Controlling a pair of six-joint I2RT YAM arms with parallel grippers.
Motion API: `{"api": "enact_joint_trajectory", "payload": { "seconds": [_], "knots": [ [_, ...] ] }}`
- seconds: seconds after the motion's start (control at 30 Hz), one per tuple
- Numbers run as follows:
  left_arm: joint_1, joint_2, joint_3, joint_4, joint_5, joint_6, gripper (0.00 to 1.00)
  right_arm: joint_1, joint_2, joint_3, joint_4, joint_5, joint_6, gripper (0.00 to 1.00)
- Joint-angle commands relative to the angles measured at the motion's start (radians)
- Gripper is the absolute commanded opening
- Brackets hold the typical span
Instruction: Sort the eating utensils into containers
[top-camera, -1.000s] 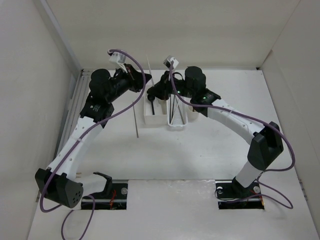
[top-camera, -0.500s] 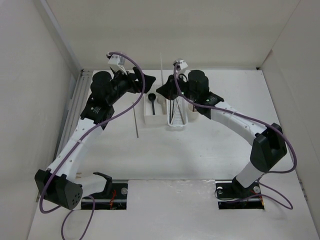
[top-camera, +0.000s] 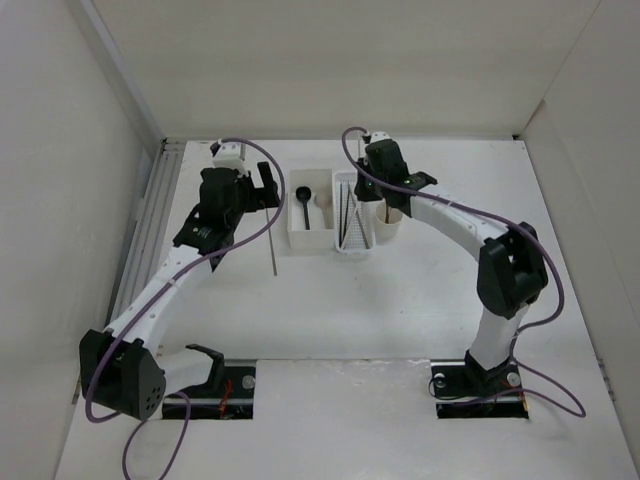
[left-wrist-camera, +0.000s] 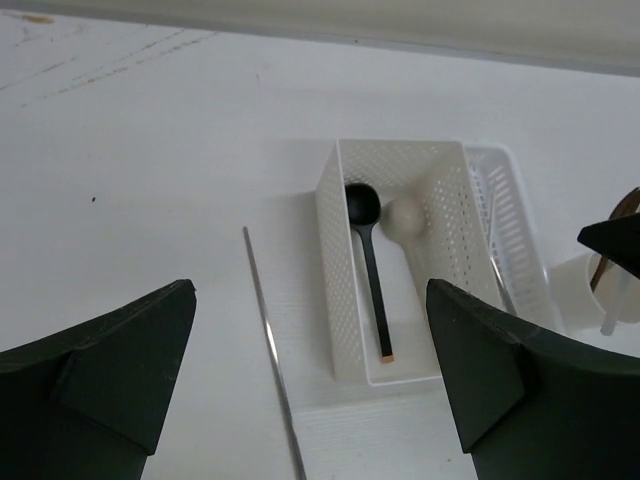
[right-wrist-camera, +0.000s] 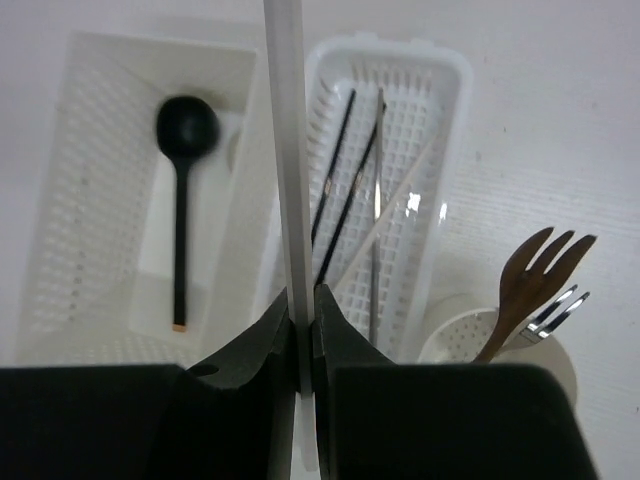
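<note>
My left gripper (left-wrist-camera: 310, 400) is open above the table, and a thin grey chopstick (left-wrist-camera: 270, 350) lies loose on the table between its fingers (left-wrist-camera: 110, 370). To the right, the white square box (left-wrist-camera: 335, 250) holds a black spoon (left-wrist-camera: 368, 260) and a beige spoon (left-wrist-camera: 405, 218). My right gripper (right-wrist-camera: 303, 310) is shut on a pale chopstick (right-wrist-camera: 288, 150), which stands upright above the gap between the box and the perforated tray (right-wrist-camera: 440, 120). Dark and pale chopsticks (right-wrist-camera: 345, 190) lie in that tray. A brown fork (right-wrist-camera: 530, 275) and a silvery fork (right-wrist-camera: 558, 305) stand in the round cup (right-wrist-camera: 470, 345).
From above, the box (top-camera: 296, 225), tray (top-camera: 352, 250) and cup (top-camera: 388, 232) sit side by side at the table's back middle. The loose chopstick (top-camera: 272, 240) lies left of the box. Walls enclose the table on three sides, and purple cables loop along both arms.
My left gripper opened, let go of the pale chopstick, now in my right gripper, and drew back to the left. My right arm carried the pale chopstick rightward, over the tray.
</note>
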Motion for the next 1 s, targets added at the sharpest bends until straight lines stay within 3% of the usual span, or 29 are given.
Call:
{"api": "enact_joint_trajectory", "payload": {
  "seconds": [0.0, 0.37, 0.57, 0.67, 0.9, 0.93, 0.97],
  "knots": [
    [0.002, -0.003, -0.036, 0.001, -0.046, 0.009, 1.00, 0.004, 0.045, 0.052, -0.075, 0.029, -0.007, 0.00],
    [0.021, 0.019, -0.086, 0.030, -0.056, 0.029, 1.00, 0.013, 0.136, 0.034, -0.084, 0.031, 0.073, 0.00],
    [0.021, 0.028, -0.077, 0.039, -0.056, 0.029, 1.00, 0.022, 0.166, 0.044, -0.093, 0.031, 0.096, 0.28],
    [0.021, 0.028, -0.077, 0.039, -0.056, 0.038, 1.00, 0.022, 0.167, 0.044, -0.103, 0.040, 0.105, 0.38],
    [0.021, 0.037, -0.077, 0.029, -0.082, 0.027, 1.00, 0.022, 0.122, 0.035, -0.103, 0.080, 0.102, 0.39],
    [0.021, 0.037, -0.101, 0.029, -0.082, 0.027, 0.97, 0.022, 0.122, 0.035, -0.103, 0.080, 0.093, 0.39],
    [0.021, 0.051, -0.115, 0.020, -0.096, 0.018, 0.86, 0.022, 0.108, 0.035, -0.103, 0.092, 0.078, 0.38]
  ]
}}
